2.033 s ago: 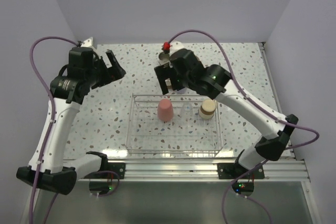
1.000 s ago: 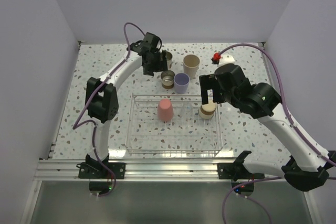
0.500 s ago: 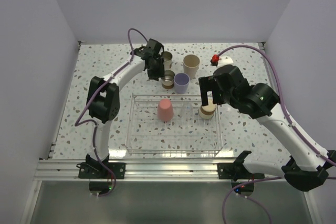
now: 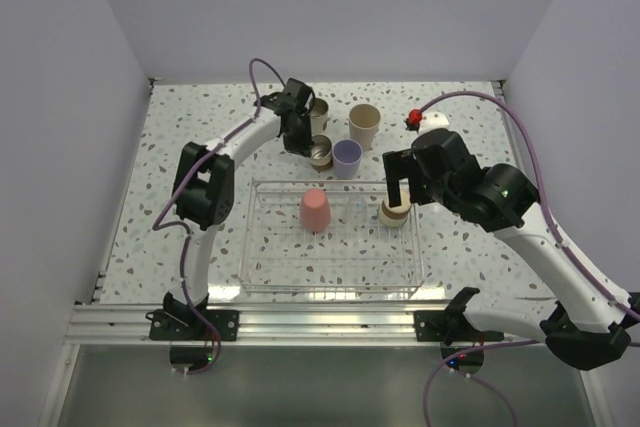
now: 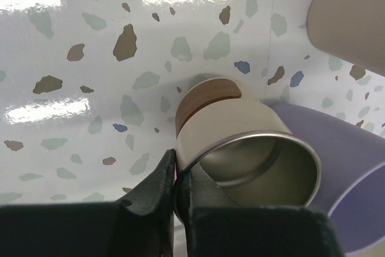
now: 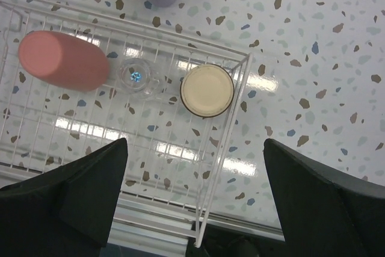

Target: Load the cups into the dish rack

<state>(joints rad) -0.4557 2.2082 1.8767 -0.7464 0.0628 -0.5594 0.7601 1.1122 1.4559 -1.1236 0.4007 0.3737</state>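
My left gripper (image 4: 299,134) (image 5: 175,180) is shut on the rim of a short steel cup (image 4: 320,154) (image 5: 240,142) with a tan base. One finger is inside the cup and one outside. A lavender cup (image 4: 346,158) (image 5: 355,176) stands right beside it, with a beige cup (image 4: 364,125) (image 5: 352,16) behind. Another steel cup (image 4: 319,109) stands at the back. The dish rack (image 4: 262,247) (image 6: 236,130) holds an upside-down pink cup (image 4: 314,209) (image 6: 63,61), a clear cup (image 6: 137,77) and an upside-down steel cup (image 4: 395,211) (image 6: 207,90). My right gripper (image 4: 399,190) (image 6: 195,200) hangs open above the rack's right end.
Both arms reach over the speckled table (image 4: 190,187). The purple walls close it in at the back and on both sides. A metal rail (image 4: 320,322) runs along the near edge, just in front of the rack.
My left gripper has closed onto the steel cup's rim, and the arm has moved a long way down and across to it. The right arm has moved sideways and stays open.
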